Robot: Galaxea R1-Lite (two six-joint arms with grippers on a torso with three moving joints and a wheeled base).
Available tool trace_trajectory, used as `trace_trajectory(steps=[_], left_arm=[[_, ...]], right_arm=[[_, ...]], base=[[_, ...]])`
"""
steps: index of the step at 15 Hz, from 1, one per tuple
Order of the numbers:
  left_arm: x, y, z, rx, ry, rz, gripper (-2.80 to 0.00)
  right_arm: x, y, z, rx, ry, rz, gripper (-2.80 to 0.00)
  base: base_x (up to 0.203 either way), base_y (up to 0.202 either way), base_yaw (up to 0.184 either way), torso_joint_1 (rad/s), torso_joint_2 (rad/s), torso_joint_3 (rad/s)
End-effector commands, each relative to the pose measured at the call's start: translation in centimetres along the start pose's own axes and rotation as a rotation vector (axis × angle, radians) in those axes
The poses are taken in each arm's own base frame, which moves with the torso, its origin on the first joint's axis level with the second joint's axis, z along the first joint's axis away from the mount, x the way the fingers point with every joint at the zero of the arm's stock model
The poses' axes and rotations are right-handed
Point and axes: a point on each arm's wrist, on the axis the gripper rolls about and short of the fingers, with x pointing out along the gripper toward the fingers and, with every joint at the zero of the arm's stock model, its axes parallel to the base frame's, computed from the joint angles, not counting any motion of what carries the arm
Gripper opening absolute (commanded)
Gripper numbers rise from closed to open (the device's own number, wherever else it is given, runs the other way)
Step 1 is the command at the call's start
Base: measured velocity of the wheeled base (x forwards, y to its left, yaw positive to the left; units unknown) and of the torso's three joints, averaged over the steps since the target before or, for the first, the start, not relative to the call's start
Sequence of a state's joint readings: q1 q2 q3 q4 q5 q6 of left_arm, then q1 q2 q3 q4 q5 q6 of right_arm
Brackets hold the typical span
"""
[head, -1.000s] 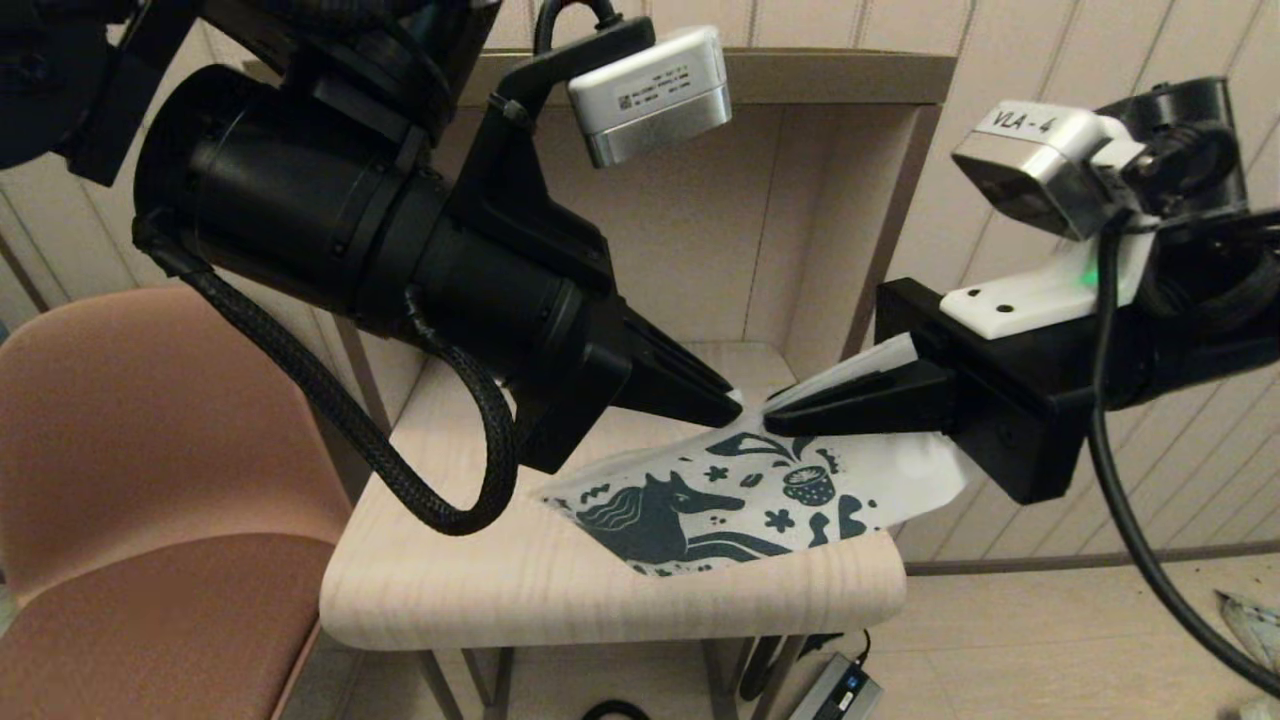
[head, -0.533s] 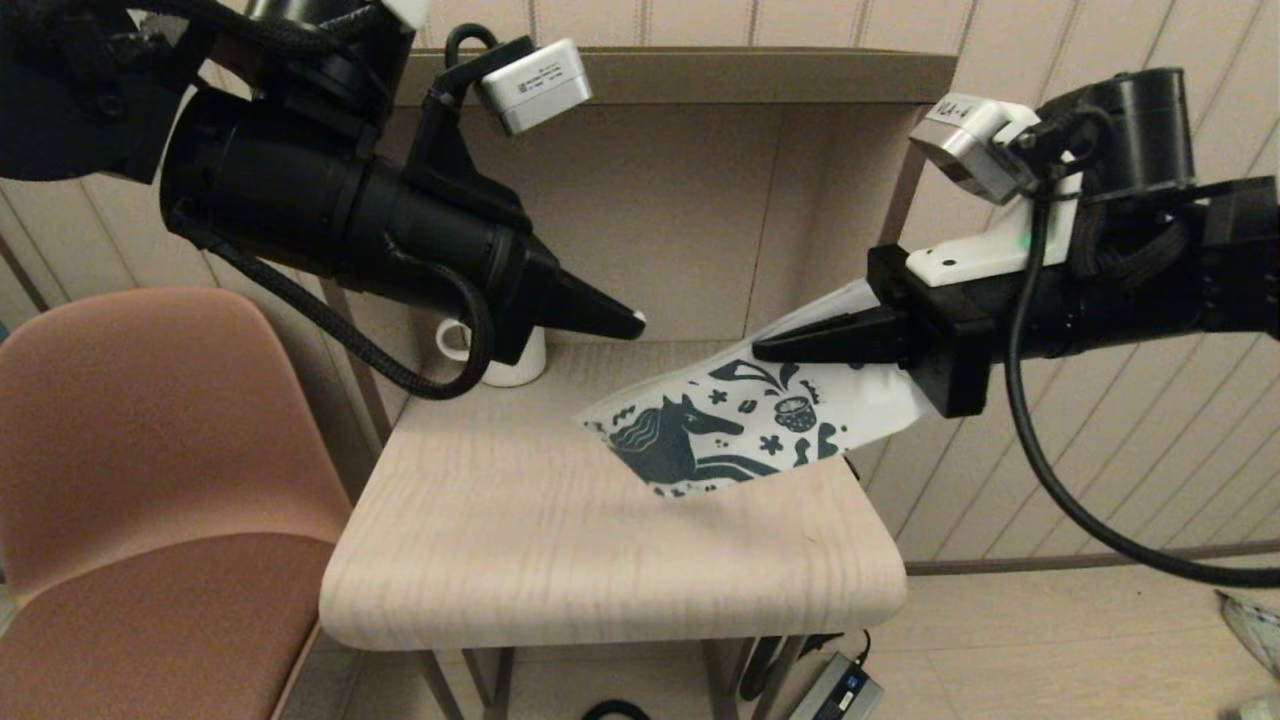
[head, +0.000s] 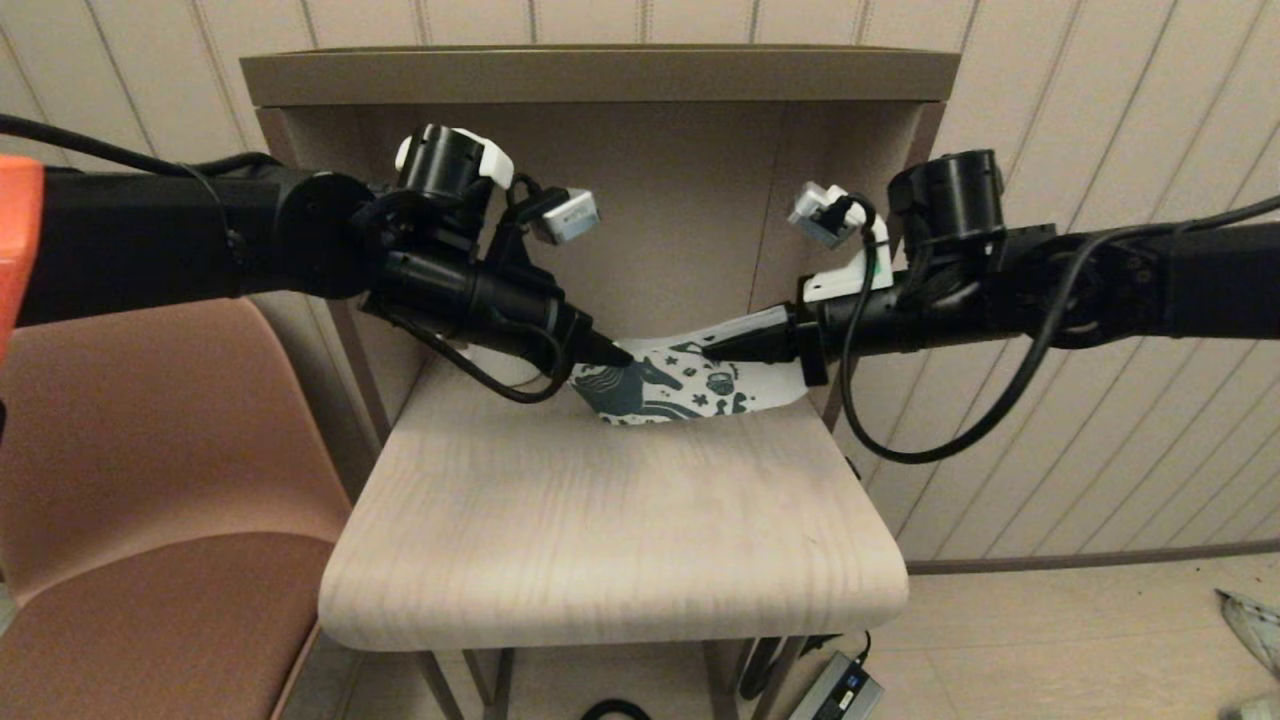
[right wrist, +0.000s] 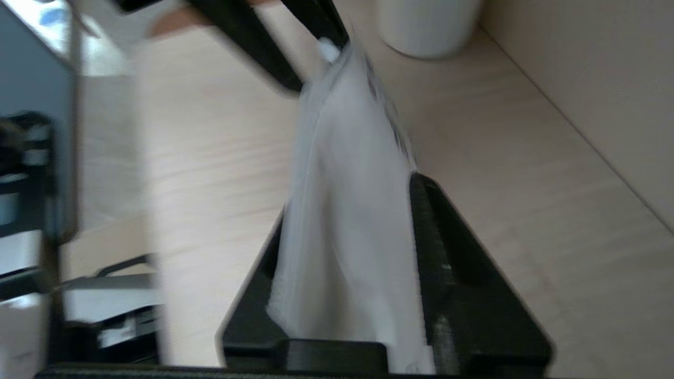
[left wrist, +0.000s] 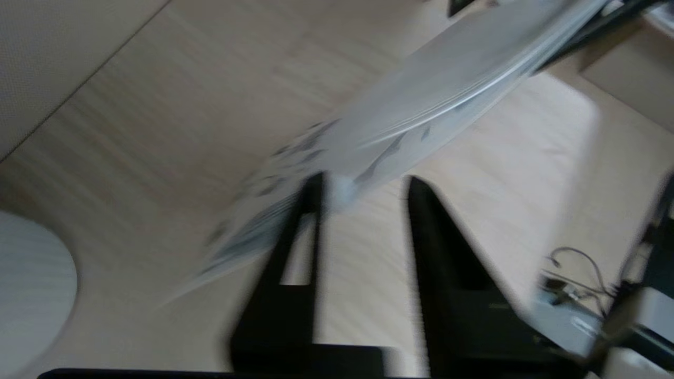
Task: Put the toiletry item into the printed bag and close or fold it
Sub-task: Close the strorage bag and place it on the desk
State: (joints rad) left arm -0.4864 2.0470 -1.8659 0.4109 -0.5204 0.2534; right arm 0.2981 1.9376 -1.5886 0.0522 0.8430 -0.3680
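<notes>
The printed bag (head: 690, 385), white with a dark teal horse, hangs just above the back of the wooden table (head: 600, 530). My right gripper (head: 712, 352) is shut on its upper right edge, and in the right wrist view the white bag (right wrist: 347, 158) fills the gap between that gripper's (right wrist: 350, 195) fingers. My left gripper (head: 612, 355) points at the bag's left edge. In the left wrist view the left gripper (left wrist: 363, 181) has its fingers a short gap apart. A small white spot sits at one fingertip, touching the bag (left wrist: 421, 89).
A white ribbed mug (right wrist: 426, 26) stands at the back left of the table, near the alcove wall. A shelf top (head: 600, 75) roofs the alcove. A salmon chair (head: 130, 480) is on the left, and a power adapter (head: 835, 690) lies on the floor.
Both arms have reached toward the back of the table, and the right gripper has carried the bag back with it. The left gripper's tip, apart before, now meets the bag's left edge.
</notes>
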Motion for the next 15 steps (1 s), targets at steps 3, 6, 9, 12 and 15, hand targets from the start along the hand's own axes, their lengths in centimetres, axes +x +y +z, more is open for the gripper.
trace_trajectory(steps=[3, 6, 9, 12, 15], left_arm=[[3.2, 1.7, -1.4, -0.027, 0.035, 0.050, 0.00], [2.7, 1.5, -1.1, -0.023, 0.027, 0.056, 0.00], [2.6, 1.4, -1.6, -0.033, 0.051, 0.076, 0.00], [1.1, 0.7, -1.0, -0.006, 0.014, 0.093, 0.00], [-0.9, -0.2, 0.4, 0.016, -0.037, 0.106, 0.00]], right_arm=[[1.2, -1.6, -1.7, 0.025, 0.033, -0.030, -2.80], [1.0, -1.9, -1.6, 0.021, 0.032, -0.049, -2.80], [1.4, -2.1, -2.2, 0.030, 0.073, -0.116, 0.00], [1.2, -2.2, -1.7, -0.004, 0.038, -0.140, -2.80], [0.6, -2.0, -1.2, -0.014, 0.027, -0.146, -2.80]], base=[[0.000, 0.000, 0.000, 0.000, 0.00, 0.000], [0.000, 0.000, 0.000, 0.000, 0.00, 0.000], [0.000, 0.000, 0.000, 0.000, 0.00, 0.000], [0.000, 0.000, 0.000, 0.000, 0.00, 0.000], [0.000, 0.000, 0.000, 0.000, 0.00, 0.000]])
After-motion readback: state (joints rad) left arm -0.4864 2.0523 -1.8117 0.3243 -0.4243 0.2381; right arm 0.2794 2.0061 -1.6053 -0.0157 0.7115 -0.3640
